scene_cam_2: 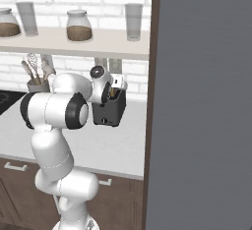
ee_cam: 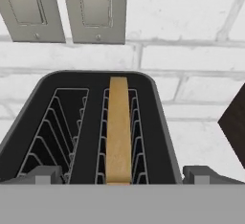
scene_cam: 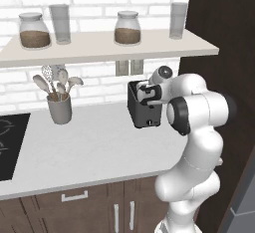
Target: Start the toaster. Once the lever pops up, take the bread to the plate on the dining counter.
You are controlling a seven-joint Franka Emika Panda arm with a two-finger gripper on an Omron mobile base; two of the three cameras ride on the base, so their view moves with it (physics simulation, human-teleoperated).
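Observation:
The dark toaster [scene_cam: 144,111] [scene_cam_2: 109,112] stands on the white counter against the brick wall. In the hand view I look down into the toaster [ee_cam: 91,117]. The bread [ee_cam: 118,127] stands on edge in its right slot and the left slot is empty. My gripper [scene_cam: 145,93] [scene_cam_2: 116,86] [ee_cam: 122,175] hovers just above the toaster's top, open, with one fingertip [ee_cam: 44,174] on each side of the slots and nothing between them. The plate and the dining counter are out of view.
A grey utensil holder [scene_cam: 60,108] stands left of the toaster, with a black cooktop [scene_cam: 10,145] further left. A shelf [scene_cam: 99,48] with jars and glasses hangs just above. Wall outlets [ee_cam: 62,7] sit behind the toaster. A tall dark panel [scene_cam_2: 202,101] closes the right side.

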